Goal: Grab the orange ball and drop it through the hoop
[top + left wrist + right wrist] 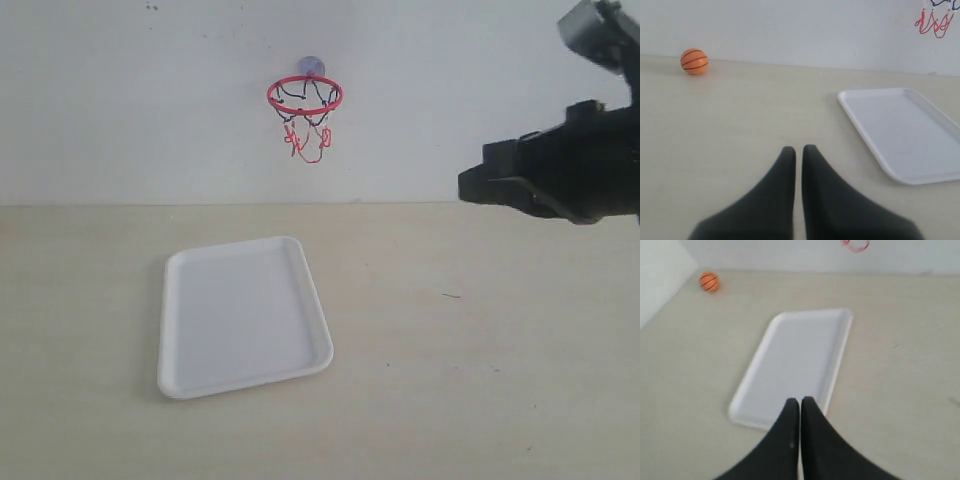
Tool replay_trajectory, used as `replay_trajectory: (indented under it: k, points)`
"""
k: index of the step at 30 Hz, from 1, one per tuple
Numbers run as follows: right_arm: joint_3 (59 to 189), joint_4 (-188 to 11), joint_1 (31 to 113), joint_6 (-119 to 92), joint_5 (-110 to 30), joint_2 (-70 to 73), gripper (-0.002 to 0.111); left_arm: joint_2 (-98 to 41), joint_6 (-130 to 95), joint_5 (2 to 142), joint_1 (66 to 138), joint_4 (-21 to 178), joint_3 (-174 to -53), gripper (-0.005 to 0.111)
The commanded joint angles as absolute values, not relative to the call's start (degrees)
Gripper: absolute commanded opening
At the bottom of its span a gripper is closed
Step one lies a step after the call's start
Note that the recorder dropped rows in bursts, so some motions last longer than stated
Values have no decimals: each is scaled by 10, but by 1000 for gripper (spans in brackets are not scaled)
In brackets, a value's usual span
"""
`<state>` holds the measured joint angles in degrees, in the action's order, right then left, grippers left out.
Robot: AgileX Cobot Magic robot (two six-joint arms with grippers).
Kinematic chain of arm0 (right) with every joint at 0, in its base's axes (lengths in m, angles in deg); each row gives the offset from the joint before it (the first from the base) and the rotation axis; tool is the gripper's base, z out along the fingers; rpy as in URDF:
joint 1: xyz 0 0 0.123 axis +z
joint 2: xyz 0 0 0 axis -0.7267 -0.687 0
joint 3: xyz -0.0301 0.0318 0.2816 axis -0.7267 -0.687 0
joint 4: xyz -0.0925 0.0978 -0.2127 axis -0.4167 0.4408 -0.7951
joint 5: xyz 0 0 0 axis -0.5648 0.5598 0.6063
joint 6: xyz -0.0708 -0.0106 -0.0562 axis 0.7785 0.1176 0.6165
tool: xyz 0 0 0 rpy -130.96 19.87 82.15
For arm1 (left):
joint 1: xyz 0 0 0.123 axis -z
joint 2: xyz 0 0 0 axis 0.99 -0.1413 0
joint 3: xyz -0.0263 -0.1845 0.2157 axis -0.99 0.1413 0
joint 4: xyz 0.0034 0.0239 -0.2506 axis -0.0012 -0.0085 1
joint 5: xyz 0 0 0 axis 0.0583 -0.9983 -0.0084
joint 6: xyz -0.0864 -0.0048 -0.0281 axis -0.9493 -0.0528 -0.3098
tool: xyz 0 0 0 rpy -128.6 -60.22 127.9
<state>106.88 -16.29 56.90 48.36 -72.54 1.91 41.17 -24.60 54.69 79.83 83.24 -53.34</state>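
Observation:
The orange ball point(694, 61) rests on the table by the back wall, far ahead of my left gripper point(799, 149), which is shut and empty. The right wrist view also catches the orange ball point(709, 281) near the wall corner, well beyond the tray. The exterior view does not show the ball. The hoop point(304, 95), with red rim and red-black net, hangs on the wall above the tray; the hoop's net point(934, 21) shows in the left wrist view. My right gripper point(800, 401) is shut and empty, raised over the table at the right point(480, 185).
A white tray point(243, 315) lies empty on the beige table below the hoop; the white tray point(905, 130) sits beside the left gripper's line, and the white tray point(800, 360) lies just ahead of the right fingertips. A white wall backs the table.

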Motion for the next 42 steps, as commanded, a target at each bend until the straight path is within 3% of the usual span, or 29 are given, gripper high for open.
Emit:
replay_trajectory:
  k: [1, 6, 11, 23, 27, 31, 42]
  points:
    - [940, -160, 604, 498, -511, 221, 0, 414, -250, 554, 797, 834, -531, 4]
    - [764, -160, 604, 498, -403, 490, 0, 414, -250, 554, 797, 834, -531, 4]
    - [641, -160, 604, 492, -403, 726, 0, 414, -250, 554, 797, 834, -531, 4]
    - [615, -183, 605, 426, -392, 699, 0, 414, -250, 555, 797, 834, -531, 4]
    - [615, -469, 605, 232, -411, 709, 0, 414, -250, 555, 797, 834, -531, 4]
    - [615, -827, 605, -122, -440, 734, 0, 414, -250, 555, 797, 834, -531, 4]
    - [590, -885, 604, -182, -503, 734, 0, 414, -250, 555, 797, 834, -531, 4]
